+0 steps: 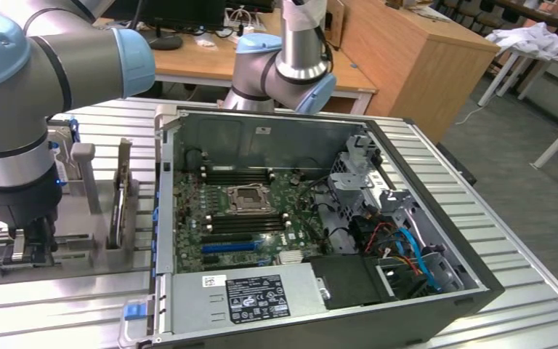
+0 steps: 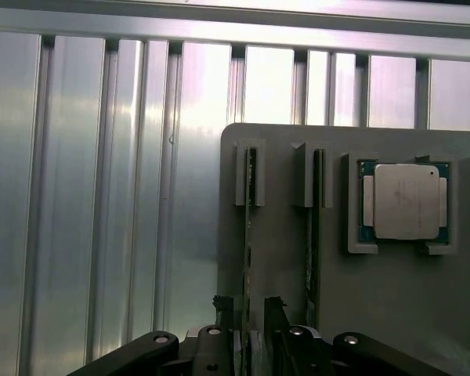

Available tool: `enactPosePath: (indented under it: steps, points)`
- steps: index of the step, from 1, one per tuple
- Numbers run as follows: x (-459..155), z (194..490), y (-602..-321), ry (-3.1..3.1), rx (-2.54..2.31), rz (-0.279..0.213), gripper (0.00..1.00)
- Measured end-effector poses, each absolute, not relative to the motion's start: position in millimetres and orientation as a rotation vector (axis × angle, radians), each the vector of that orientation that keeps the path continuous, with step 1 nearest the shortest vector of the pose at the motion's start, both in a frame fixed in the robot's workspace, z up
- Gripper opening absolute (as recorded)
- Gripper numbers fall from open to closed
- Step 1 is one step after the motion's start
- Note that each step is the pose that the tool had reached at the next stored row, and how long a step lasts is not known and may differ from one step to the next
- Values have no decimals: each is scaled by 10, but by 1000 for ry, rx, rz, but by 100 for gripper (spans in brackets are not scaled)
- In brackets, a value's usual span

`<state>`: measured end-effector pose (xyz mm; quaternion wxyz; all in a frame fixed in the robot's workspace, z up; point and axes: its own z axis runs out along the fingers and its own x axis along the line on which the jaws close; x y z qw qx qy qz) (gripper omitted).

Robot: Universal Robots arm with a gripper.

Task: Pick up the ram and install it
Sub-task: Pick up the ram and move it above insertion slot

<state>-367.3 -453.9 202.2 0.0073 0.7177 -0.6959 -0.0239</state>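
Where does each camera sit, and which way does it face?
Exterior view: off the arm, above the table, looking down on the open case and the holder on the exterior view's left; the arm shows, jaws down at the holder.
Wrist view: on the wrist, looking down at the holder, the ram and the processor; the open jaws show, one each side of the ram.
Both show the holder, the table and the jaws.

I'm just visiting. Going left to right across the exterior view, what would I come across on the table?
Gripper → ram stick standing on edge in a grey holder → open computer case → processor socket on the motherboard → blue and orange cables.
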Motion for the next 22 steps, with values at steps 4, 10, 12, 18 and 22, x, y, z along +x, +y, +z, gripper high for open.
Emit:
enactPosePath:
  steps: [4, 10, 12, 18, 22]
  points:
    - [-3673, 2022, -4539, -2176, 2244, -75, 28]
    - [-3673, 2022, -4539, -2176, 2244, -75, 22]
    - [-3673, 2023, -4542, -2176, 2244, -75, 22]
    - [-3673, 2017, -4543, -2176, 2244, -75, 22]
    - [-3673, 2015, -4543, -2176, 2244, -75, 22]
